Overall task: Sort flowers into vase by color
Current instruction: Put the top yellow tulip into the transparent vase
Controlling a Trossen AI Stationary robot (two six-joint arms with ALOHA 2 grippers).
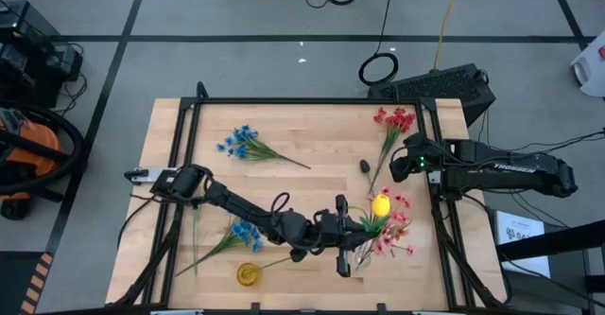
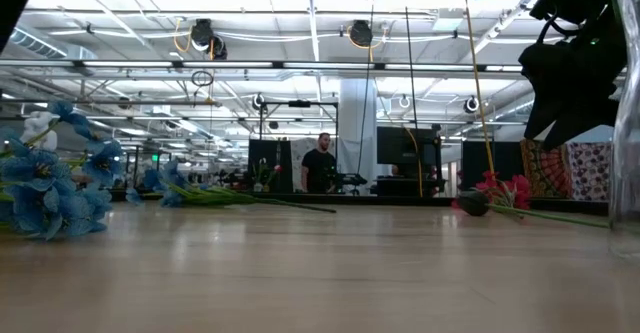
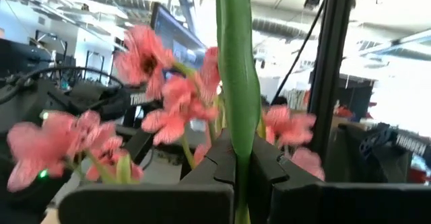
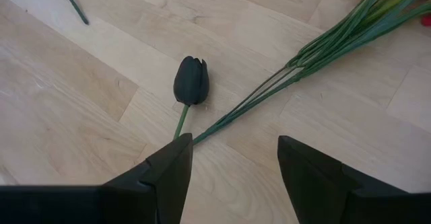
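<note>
The left gripper (image 1: 352,228) pinches a green stem (image 3: 237,83); the right gripper (image 4: 232,160) hangs wide over the wooden table (image 1: 312,135), a dark tulip (image 4: 191,81) ahead.

The high view looks straight down on the whole surface (image 1: 312,135). The low view sits at surface height, facing level into the room. The left wrist view is pressed close against a green stem (image 3: 237,69) and pink flowers (image 3: 168,83). The right wrist view looks down, near a dark bud (image 4: 191,80) that the high view also shows.
</note>
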